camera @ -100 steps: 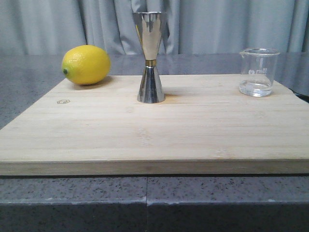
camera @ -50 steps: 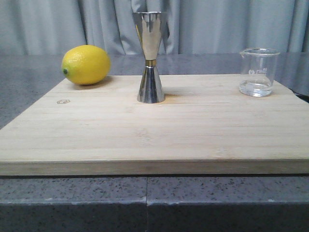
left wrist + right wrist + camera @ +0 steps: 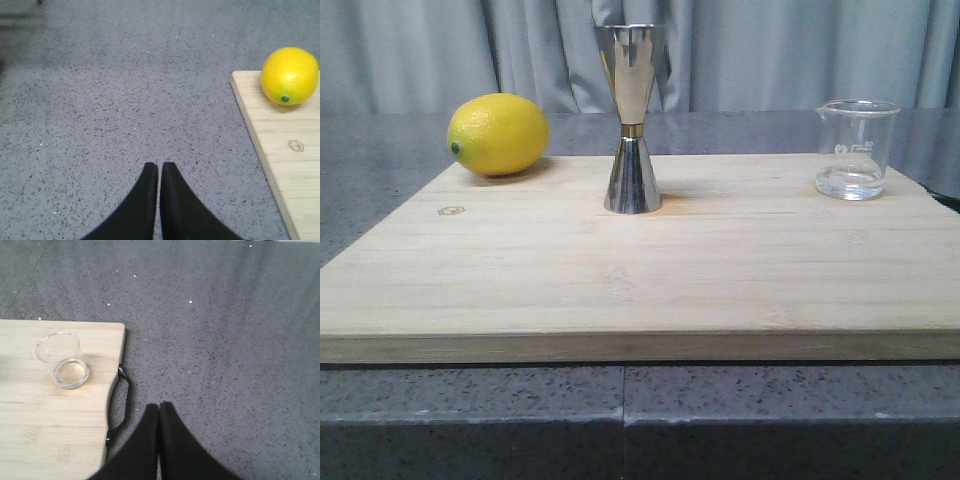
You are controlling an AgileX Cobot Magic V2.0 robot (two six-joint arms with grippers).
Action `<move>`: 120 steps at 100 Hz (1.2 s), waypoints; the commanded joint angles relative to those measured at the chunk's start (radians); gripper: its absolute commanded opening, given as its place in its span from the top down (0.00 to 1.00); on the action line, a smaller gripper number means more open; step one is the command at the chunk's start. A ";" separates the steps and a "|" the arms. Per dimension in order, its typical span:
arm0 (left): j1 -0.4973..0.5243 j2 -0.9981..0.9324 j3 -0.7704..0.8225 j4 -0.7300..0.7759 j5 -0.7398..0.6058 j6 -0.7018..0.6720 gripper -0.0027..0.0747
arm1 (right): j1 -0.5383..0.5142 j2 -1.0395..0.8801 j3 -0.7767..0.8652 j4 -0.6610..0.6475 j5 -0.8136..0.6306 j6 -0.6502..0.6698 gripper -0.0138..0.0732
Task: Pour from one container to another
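Note:
A small clear glass beaker (image 3: 856, 149) stands upright at the back right of the wooden board (image 3: 640, 270); a little clear liquid lies in its bottom. The right wrist view also shows the beaker (image 3: 62, 360), near the board's corner. The tall steel hourglass jigger (image 3: 632, 118) with a gold waist band stands upright at the back middle of the board. My left gripper (image 3: 159, 165) is shut over bare grey counter, off the board's left side. My right gripper (image 3: 159, 405) is shut over the counter, off the board's right side, apart from the beaker. Neither gripper shows in the front view.
A yellow lemon (image 3: 498, 134) rests at the board's back left corner, seen also as the lemon (image 3: 289, 75) in the left wrist view. A black handle (image 3: 121, 405) sticks out from the board's right edge. Grey speckled counter (image 3: 620, 410) surrounds the board; curtains hang behind.

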 commanded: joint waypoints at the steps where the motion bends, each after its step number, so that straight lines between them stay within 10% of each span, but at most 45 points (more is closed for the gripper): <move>1: -0.008 -0.091 0.095 -0.008 -0.183 -0.009 0.99 | -0.006 0.004 -0.024 -0.012 -0.065 -0.011 0.92; 34: -0.026 -0.437 0.521 0.151 -0.463 -0.100 0.99 | -0.006 0.004 -0.024 -0.012 -0.065 -0.011 0.92; 46: -0.050 -0.515 0.547 0.328 -0.463 -0.269 0.99 | -0.006 0.004 -0.024 -0.012 -0.065 -0.011 0.92; 120: -0.049 -0.514 0.547 0.182 -0.530 -0.101 0.99 | -0.006 0.004 -0.024 -0.012 -0.065 -0.011 0.92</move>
